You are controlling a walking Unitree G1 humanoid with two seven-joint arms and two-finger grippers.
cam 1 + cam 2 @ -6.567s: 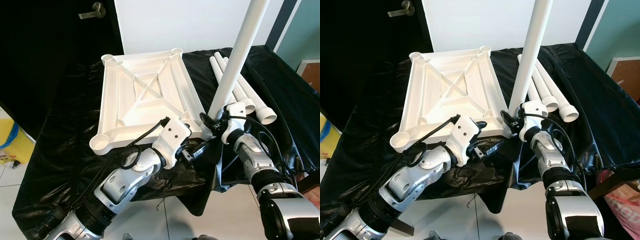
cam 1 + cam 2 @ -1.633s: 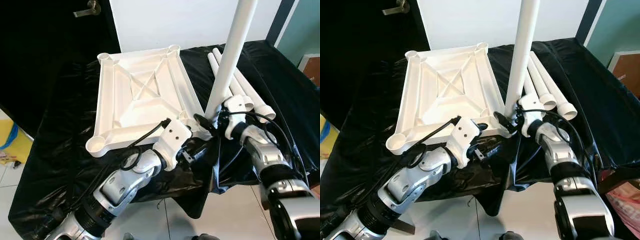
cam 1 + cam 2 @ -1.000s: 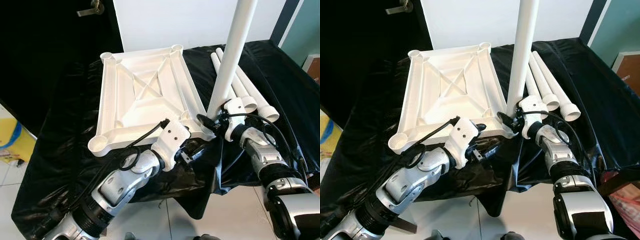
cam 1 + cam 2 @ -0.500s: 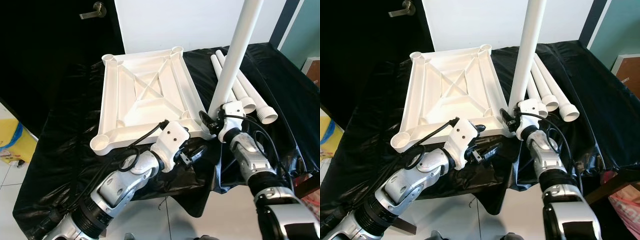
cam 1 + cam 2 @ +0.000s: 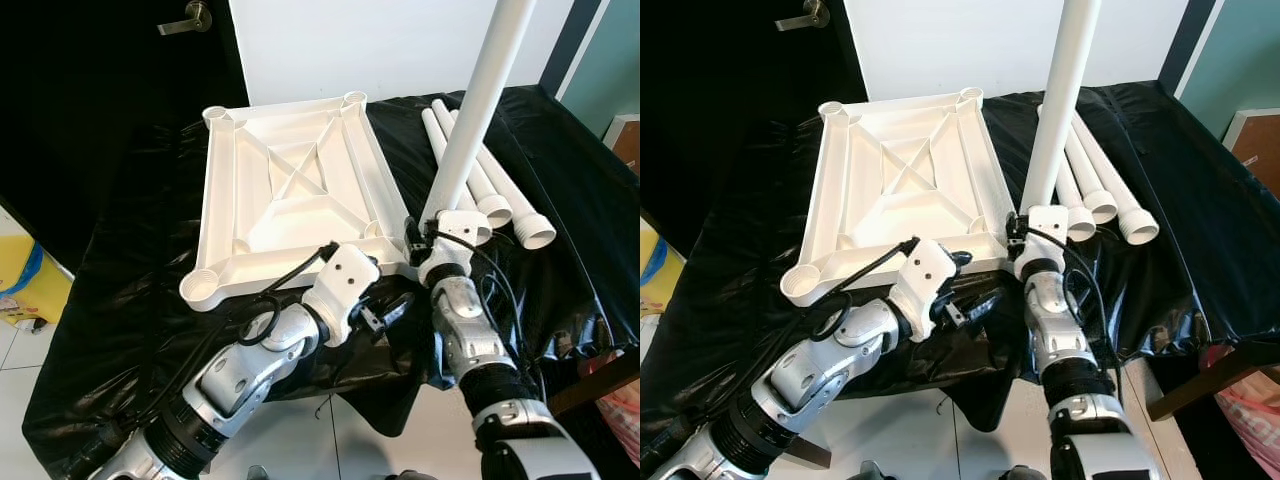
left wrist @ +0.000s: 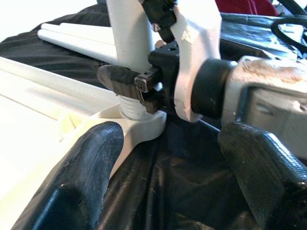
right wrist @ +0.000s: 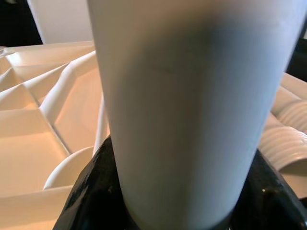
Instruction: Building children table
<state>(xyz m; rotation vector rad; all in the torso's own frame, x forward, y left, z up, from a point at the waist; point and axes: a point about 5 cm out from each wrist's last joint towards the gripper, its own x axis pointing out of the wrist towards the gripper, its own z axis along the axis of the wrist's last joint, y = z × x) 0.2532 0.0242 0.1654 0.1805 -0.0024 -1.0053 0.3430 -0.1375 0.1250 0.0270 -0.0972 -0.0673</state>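
The white table top (image 5: 290, 190) lies upside down on a black-draped table (image 5: 130, 300). A white leg (image 5: 475, 110) stands upright in its near right corner socket (image 6: 139, 124). My right gripper (image 5: 424, 228) is shut on this leg just above the socket; in the right wrist view the leg (image 7: 187, 105) sits between both black fingers (image 7: 96, 191). My left gripper (image 5: 395, 305) is open at the table top's front edge, just below that corner. Its fingers (image 6: 91, 177) spread either side of the socket without touching it.
Three spare white legs (image 5: 515, 205) lie side by side right of the table top. A dark door with a lever handle (image 5: 190, 20) is at the back left. A yellow object (image 5: 20, 280) sits on the tiled floor at left, and a wooden edge (image 5: 1210, 375) at right.
My right forearm has swung leftward, now coming up from nearly straight below the leg, still gripping it. The leg stays upright in the socket. The left gripper has barely moved.
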